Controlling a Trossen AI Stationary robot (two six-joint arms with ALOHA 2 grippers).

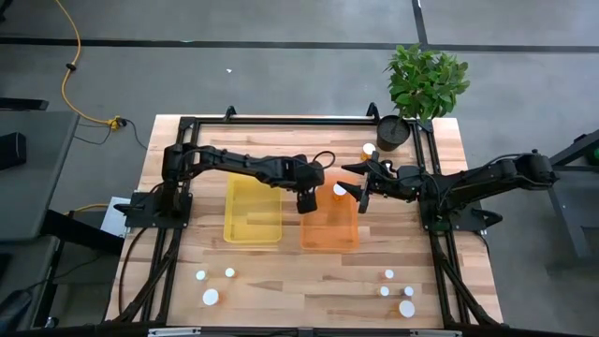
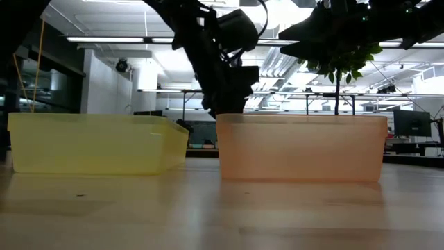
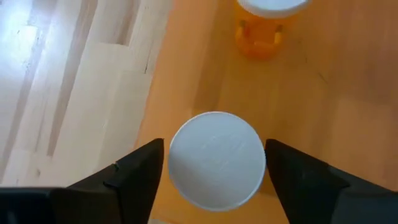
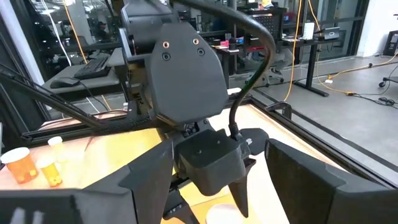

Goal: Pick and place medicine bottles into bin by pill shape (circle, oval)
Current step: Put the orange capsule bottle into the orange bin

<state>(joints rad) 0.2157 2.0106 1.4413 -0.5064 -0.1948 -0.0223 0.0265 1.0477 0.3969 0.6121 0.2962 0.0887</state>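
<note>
White plastic cap of a medicine bottle (image 3: 216,159) is seen between the left gripper (image 3: 211,180) fingers, spread open, over the orange bin's (image 1: 328,229) left edge; right gripper (image 1: 360,190) is parted, empty, nearby.

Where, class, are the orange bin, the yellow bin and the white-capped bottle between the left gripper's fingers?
orange bin (image 1: 329,232): high view, on its bare floor.
yellow bin (image 1: 253,211): high view, on its floor.
white-capped bottle (image 3: 216,159): left wrist view, on its cap's middle.
</note>
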